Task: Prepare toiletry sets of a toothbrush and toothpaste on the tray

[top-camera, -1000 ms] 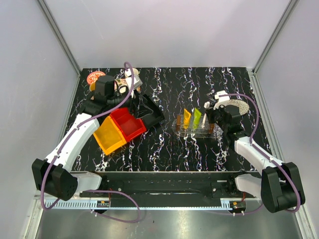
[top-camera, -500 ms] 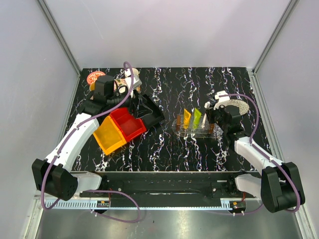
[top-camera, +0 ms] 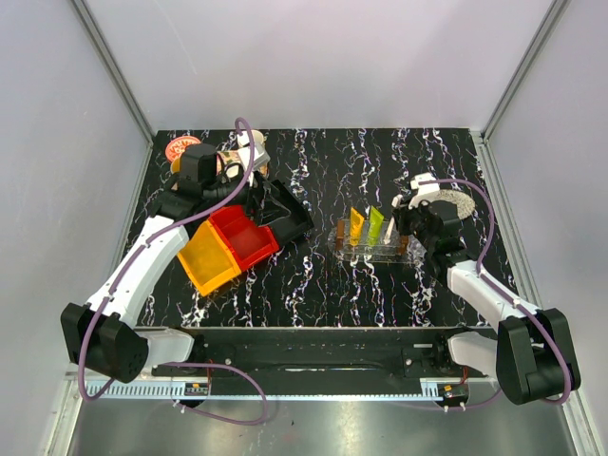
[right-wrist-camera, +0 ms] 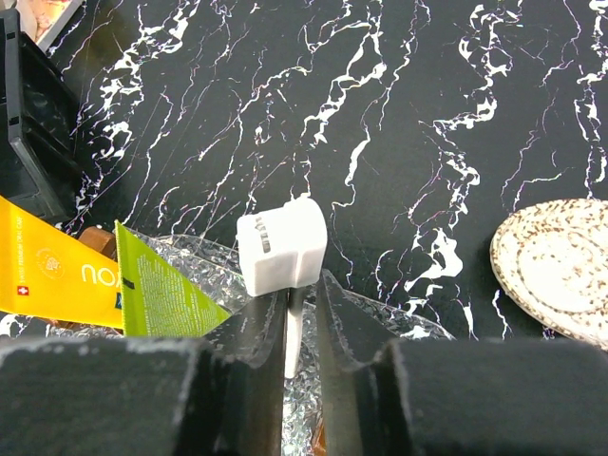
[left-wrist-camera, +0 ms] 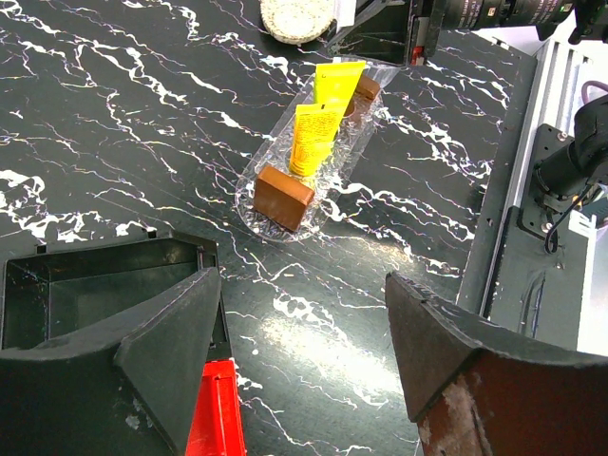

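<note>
I'm letting go of the toothbrush [right-wrist-camera: 282,249] stood in the rack [top-camera: 372,249]: right jaws barely parted, left jaws wide and empty. Next, I lift straight off.

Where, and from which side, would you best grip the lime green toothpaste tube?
Its flat upper end, from above: the lime green toothpaste tube stands on end in the rack, lower end seated, broad flat faces free to pinch.

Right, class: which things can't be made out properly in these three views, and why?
Right wrist view: slim white plastic toothbrush, lower shaft hidden by right end effector; contact unclear.
Same view: clear oval plastic tray, near part hidden behind that end effector.
Top view: toothbrush too small to detail.
</note>
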Controlling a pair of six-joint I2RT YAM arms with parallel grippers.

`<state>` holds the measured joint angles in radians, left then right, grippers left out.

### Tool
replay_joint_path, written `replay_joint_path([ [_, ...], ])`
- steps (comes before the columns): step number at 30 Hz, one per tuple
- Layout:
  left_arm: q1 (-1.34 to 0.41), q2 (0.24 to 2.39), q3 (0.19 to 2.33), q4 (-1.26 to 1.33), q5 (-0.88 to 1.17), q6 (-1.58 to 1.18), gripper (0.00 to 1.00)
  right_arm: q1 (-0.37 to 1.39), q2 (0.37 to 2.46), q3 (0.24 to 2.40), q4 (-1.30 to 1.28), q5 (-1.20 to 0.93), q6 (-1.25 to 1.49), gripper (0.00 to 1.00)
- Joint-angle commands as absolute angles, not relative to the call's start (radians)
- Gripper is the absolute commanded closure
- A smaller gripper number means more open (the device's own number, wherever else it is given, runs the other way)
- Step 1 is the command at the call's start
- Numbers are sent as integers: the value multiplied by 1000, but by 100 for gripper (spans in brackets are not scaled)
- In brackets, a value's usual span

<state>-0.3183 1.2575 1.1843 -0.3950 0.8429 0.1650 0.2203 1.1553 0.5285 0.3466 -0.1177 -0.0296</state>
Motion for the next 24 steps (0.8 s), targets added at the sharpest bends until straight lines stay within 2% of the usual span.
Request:
replay_joint_path([
  [1, -313, 1249, 1186, -368, 882, 183, 26, 212, 1154, 528, 394, -117, -40, 76],
  [24, -305, 1247, 1183, -376, 887, 193, 26, 202, 1147, 538, 353, -149, -34, 60],
])
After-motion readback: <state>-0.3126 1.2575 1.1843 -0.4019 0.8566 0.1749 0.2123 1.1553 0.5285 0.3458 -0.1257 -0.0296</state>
